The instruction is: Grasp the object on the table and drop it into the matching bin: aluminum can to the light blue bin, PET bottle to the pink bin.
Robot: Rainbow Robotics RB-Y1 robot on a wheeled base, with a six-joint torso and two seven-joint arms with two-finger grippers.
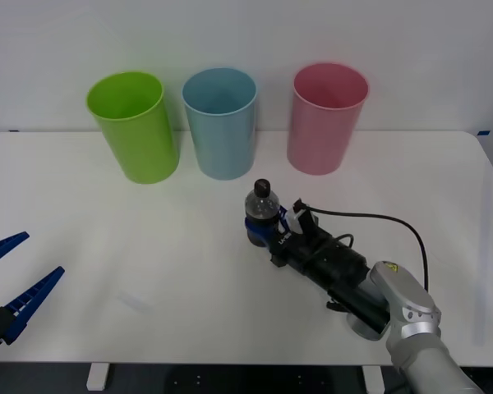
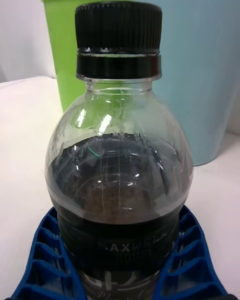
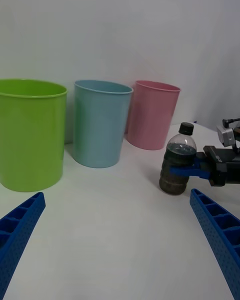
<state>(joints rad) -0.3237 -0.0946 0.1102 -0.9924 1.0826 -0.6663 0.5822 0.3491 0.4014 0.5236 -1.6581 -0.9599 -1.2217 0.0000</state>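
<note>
The left hand (image 1: 12,283) hangs over the table's (image 1: 107,263) near left edge, its blue fingers (image 1: 33,300) spread wide and holding nothing; its arm is cut off by the frame. Along the far side stand a lime green bin (image 1: 133,125), the light blue bin (image 1: 220,121) and the pink bin (image 1: 324,116). In front of the blue and pink bins the PET bottle (image 1: 262,215) stands upright on the table, the right hand (image 1: 263,232) clasped around its lower body. The blue fingers (image 2: 189,260) leave the bottle's base in view, and its label text is hard to read.
</note>
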